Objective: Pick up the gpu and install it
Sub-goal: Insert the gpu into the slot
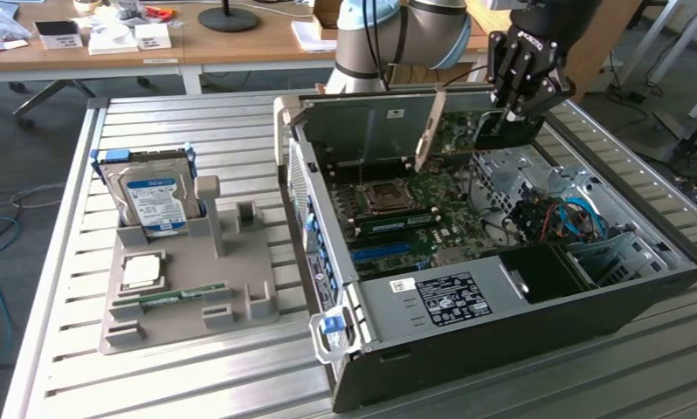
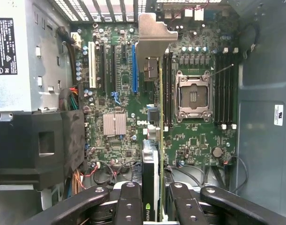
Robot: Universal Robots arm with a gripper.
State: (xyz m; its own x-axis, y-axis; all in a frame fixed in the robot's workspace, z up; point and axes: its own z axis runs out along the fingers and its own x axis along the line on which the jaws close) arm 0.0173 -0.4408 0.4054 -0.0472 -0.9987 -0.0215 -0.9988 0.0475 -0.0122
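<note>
An open computer case [image 1: 500, 345] and a grey parts holder [image 1: 191, 305] are being carried side by side by a slatted metal table [image 1: 209, 131], the holder toward the exterior view's left.

The edge of the gpu [image 2: 150, 192] carried the NVIDIA eye sign, and the motherboard [image 2: 199, 140] under it bore the word DELL in white. In the exterior view, the power supply [image 1: 383, 304] at five o'clock of the computer case [image 1: 500, 353] wore a black label [image 1: 448, 298] with print too fine to read. The hard drive [image 1: 153, 201] at nine o'clock had a blue-white one, also unreadable.
</note>
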